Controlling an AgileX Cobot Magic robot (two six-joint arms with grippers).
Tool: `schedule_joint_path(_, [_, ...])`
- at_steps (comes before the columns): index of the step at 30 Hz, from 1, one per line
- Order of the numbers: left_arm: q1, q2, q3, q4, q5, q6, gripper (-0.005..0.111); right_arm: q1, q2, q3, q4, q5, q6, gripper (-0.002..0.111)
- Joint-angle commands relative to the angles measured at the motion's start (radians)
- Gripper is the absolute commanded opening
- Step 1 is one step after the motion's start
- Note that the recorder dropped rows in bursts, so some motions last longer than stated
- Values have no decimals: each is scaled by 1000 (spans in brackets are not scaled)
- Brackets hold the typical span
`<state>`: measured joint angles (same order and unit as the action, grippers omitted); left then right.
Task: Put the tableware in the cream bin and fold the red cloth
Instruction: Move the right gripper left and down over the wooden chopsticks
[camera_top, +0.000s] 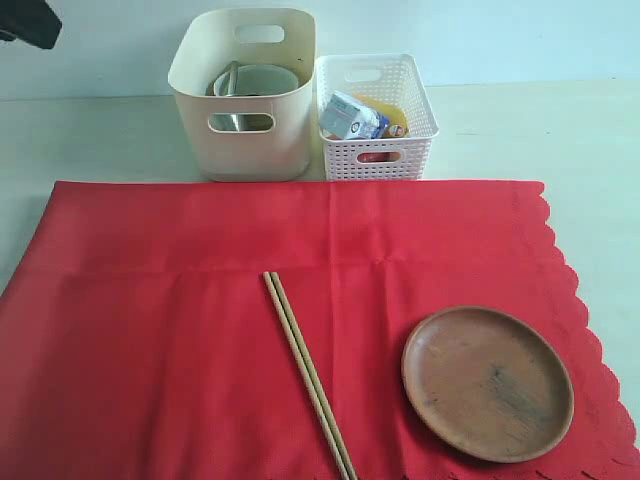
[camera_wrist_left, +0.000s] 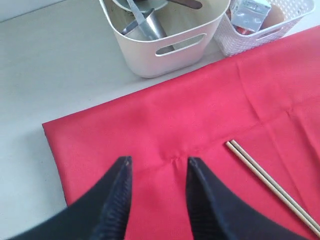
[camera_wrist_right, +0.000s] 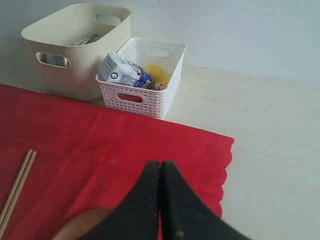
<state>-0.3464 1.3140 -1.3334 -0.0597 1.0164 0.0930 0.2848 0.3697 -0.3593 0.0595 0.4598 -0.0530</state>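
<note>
The red cloth (camera_top: 200, 300) lies spread flat over the table. On it rest a pair of wooden chopsticks (camera_top: 307, 372) and a round brown wooden plate (camera_top: 487, 381). Behind the cloth stands the cream bin (camera_top: 242, 95), with a white bowl (camera_top: 262, 80), a steel cup (camera_wrist_left: 150, 25) and other tableware inside. My left gripper (camera_wrist_left: 159, 161) hovers open over the cloth (camera_wrist_left: 175, 125), nothing between its fingers, the chopsticks (camera_wrist_left: 270, 185) off to one side. My right gripper (camera_wrist_right: 160, 163) is shut and empty above the cloth (camera_wrist_right: 100, 145), close to the plate (camera_wrist_right: 82, 225).
A white lattice basket (camera_top: 375, 115) beside the bin holds a small milk carton (camera_top: 352, 117) and food items. Bare pale tabletop (camera_top: 560, 130) lies to the right of the cloth's scalloped edge and behind it.
</note>
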Motion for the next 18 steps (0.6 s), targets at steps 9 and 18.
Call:
schedule_joint_path(9, [-2, -441, 297, 4, -164, 65, 36, -1, 352, -93, 413, 103, -466, 0])
schedule_joint_path(18, [-2, -799, 530, 4, -189, 65, 36, 29, 733, -297, 503, 229, -598, 0])
